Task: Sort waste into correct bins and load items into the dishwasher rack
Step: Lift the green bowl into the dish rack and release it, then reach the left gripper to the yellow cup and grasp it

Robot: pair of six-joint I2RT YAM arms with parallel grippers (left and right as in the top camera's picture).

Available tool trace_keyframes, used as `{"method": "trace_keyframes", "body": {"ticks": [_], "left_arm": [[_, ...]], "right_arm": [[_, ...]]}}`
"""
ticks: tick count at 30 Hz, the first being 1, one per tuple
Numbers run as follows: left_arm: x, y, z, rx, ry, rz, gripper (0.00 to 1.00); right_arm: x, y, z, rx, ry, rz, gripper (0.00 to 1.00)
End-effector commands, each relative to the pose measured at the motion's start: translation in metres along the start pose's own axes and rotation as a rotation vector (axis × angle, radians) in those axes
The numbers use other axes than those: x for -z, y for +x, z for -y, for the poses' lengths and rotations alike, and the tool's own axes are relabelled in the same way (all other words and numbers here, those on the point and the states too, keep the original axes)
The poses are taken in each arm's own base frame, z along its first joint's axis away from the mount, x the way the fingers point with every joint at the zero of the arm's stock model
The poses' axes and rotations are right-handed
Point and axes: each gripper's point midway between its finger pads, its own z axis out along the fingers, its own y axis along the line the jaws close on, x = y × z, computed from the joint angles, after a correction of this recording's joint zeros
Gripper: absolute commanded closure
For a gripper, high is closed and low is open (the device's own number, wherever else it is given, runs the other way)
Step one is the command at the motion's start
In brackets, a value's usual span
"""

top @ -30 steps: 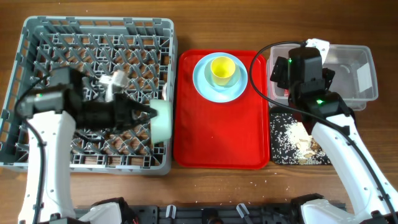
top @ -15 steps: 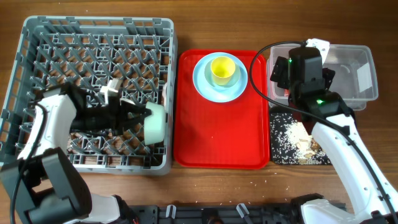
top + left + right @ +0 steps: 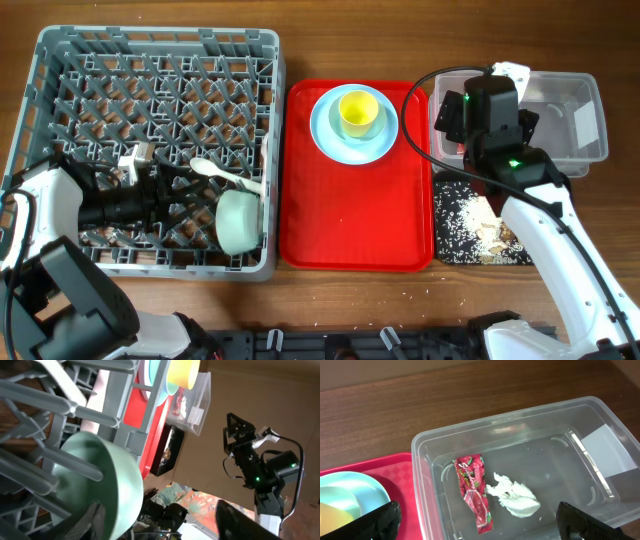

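Note:
The mint-green bowl (image 3: 240, 220) stands on its side among the pegs at the front right of the grey dishwasher rack (image 3: 60, 60). My left gripper (image 3: 205, 200) is open beside it. In the left wrist view one finger sits in front of the mint-green bowl (image 3: 100, 485) and the other stands far off. A white spoon (image 3: 225, 175) lies across the pegs just behind. The yellow cup (image 3: 358, 112) sits on the blue plate (image 3: 335, 140). My right gripper (image 3: 482, 525) hangs open over the clear tub (image 3: 420, 455), which holds the red wrapper (image 3: 475, 487) and white tissue (image 3: 515, 495).
A flat red tray (image 3: 350, 220) lies between the rack and the bins and carries the plate at its back. The black tray (image 3: 445, 245) in front of the clear tub (image 3: 590, 120) holds rice crumbs (image 3: 462, 225) and beige chunks (image 3: 492, 230).
My left arm carried the mint-green bowl forward and down into the rack, then opened and drew back left. The white spoon now shows on the pegs. The right arm has not moved.

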Motion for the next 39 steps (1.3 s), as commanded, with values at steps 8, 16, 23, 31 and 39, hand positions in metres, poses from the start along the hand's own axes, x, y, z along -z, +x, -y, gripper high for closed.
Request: {"method": "trace_keyframes", "body": {"ticks": [8,16,23,31,39], "left_arm": [[0.039,0.013,0.069,-0.227,-0.060,0.194,0.28],[-0.028,-0.004,0.146,-0.454,-0.255,0.379,0.37],[-0.196,-0.004,0.170,-0.788,-0.365,0.350,0.56],[-0.286,-0.047,0.164,-0.832,-0.443,0.228,0.51],[-0.319,-0.061,0.160,-0.888,-0.427,0.292,0.78]], "right_arm": [[0.002,-0.008,0.002,-0.010,0.008,0.018,0.00],[0.002,-0.008,0.002,-0.010,0.008,0.018,0.00],[0.002,-0.008,0.002,-0.009,0.008,0.018,0.00],[0.002,-0.008,0.002,-0.010,0.008,0.018,0.00],[0.002,-0.007,0.002,-0.009,0.008,0.018,0.00]]}}
